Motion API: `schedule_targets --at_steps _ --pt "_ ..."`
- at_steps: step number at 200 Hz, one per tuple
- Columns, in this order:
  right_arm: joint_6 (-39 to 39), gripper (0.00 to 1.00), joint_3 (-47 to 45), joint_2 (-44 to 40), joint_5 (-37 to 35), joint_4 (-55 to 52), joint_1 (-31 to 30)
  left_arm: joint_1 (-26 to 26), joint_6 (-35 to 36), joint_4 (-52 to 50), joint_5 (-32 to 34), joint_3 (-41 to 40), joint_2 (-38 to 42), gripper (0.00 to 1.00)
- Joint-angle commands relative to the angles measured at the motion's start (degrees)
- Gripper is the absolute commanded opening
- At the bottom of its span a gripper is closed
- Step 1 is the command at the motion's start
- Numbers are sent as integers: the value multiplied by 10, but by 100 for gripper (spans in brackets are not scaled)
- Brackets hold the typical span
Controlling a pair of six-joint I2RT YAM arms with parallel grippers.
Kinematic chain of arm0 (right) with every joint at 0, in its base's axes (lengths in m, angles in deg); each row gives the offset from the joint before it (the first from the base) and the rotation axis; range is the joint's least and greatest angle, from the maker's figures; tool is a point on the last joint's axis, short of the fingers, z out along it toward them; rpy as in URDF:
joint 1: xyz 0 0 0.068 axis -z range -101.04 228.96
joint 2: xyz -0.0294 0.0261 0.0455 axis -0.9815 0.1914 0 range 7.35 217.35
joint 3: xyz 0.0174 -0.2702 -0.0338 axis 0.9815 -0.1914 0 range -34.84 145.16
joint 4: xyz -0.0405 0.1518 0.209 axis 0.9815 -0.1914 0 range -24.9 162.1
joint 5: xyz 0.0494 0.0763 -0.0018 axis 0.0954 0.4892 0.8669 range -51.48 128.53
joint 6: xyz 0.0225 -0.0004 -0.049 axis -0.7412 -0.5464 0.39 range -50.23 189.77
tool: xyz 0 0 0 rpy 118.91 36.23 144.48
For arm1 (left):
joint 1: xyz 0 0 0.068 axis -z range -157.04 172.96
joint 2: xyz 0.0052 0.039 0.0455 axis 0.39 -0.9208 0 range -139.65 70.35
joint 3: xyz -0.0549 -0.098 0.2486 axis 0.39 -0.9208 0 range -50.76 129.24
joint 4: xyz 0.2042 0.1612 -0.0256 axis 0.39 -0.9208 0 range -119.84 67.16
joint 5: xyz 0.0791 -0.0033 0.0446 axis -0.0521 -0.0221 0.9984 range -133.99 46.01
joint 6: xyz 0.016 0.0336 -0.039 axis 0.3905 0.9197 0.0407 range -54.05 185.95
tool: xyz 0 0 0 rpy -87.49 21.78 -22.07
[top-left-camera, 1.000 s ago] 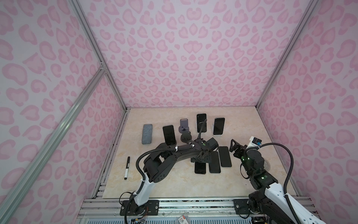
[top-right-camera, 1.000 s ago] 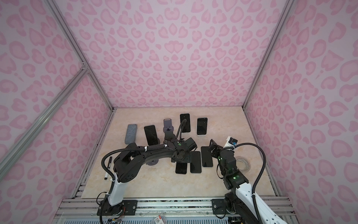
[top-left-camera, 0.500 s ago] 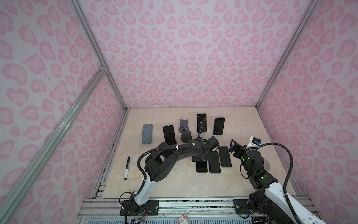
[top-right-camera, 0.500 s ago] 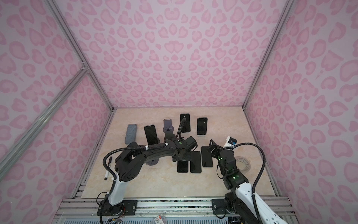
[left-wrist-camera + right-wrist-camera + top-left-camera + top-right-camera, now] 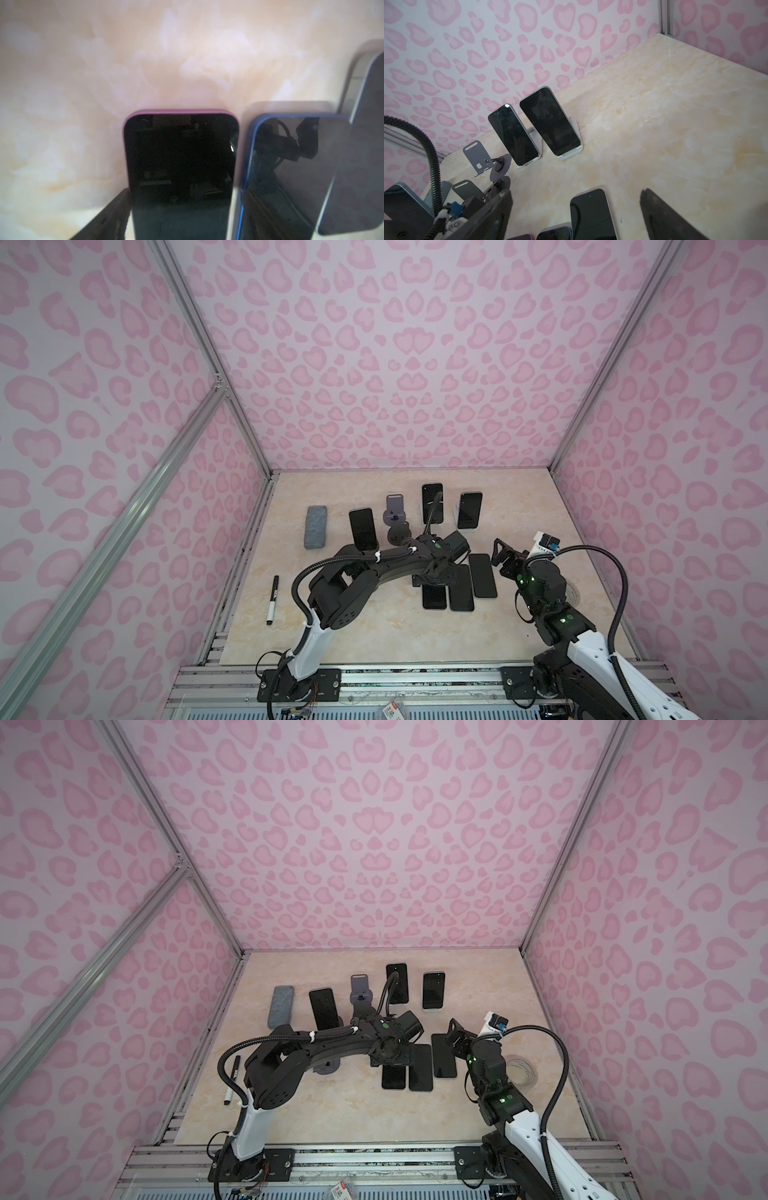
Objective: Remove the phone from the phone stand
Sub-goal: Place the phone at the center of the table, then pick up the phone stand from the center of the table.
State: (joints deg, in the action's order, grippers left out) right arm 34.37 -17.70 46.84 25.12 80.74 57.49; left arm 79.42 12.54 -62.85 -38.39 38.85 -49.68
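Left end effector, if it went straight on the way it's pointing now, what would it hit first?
Most likely the pink-rimmed phone lying flat on the table: the left end effector points down at its screen. How near it is, the wrist view does not show.

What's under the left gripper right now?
A pink-edged phone lying flat on the table, a blue-edged phone beside it. The left arm covers its far part in both top views; any grip is hidden.
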Motion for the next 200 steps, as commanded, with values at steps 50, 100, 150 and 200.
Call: schedule_targets --at_steps 50,100,150,200 --pt "-3 98 -1 -3 -3 7 -1 3 112 -1 141 -48 204 90" --pt "-7 98 -1 -1 4 9 -1 6 41 -39 308 -235 436 90" --pt "-11 98 -2 6 12 15 -1 4 -13 -95 350 -374 576 99" --pt "-10 98 -3 29 9 23 -2 -30 45 -10 265 -409 514 97"
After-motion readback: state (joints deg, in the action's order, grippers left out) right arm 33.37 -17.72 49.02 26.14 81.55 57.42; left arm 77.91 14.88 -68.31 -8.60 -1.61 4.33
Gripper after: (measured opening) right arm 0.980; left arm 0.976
